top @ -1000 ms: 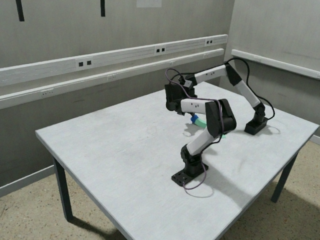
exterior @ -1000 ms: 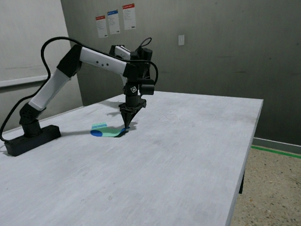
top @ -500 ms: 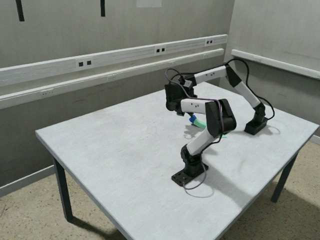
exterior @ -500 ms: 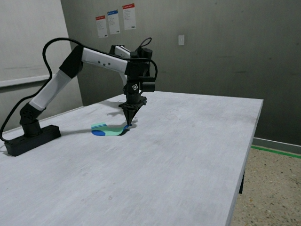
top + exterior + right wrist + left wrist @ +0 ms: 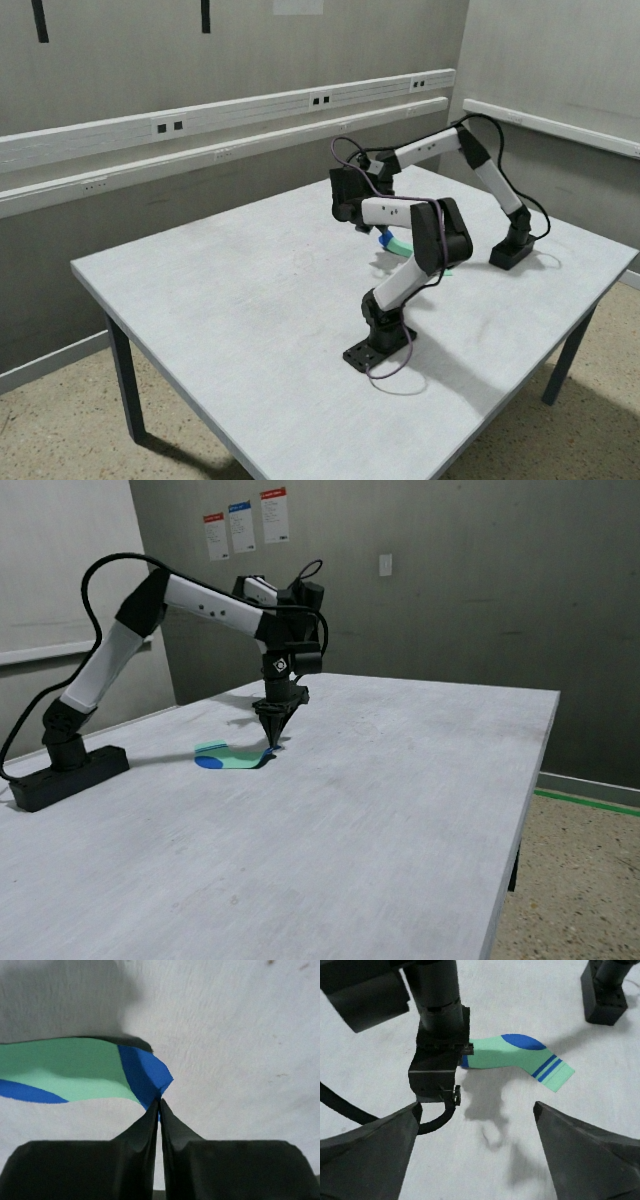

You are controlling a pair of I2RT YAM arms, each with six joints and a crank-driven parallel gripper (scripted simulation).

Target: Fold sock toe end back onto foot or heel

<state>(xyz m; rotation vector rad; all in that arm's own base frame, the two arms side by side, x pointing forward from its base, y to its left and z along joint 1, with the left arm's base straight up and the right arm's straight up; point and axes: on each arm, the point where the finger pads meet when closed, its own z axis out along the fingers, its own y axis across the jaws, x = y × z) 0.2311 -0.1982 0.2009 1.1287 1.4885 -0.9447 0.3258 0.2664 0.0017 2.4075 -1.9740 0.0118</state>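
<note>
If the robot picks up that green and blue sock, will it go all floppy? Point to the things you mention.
Probably, yes! The sock (image 5: 240,759) (image 5: 489,1054) (image 5: 75,1067) looks thin, and its blue toe (image 5: 145,1072) already bends up where the right gripper's fingers pinch it, while the heel lies flat. It's likely light too, since just a small pinch at the toe lifts that end.

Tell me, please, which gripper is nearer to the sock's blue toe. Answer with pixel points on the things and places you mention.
Right. The right gripper (image 5: 274,747) (image 5: 159,1101) is closed on the edge of the blue toe (image 5: 145,1071); the left gripper (image 5: 477,1104) hangs open, off to one side of it.
</note>
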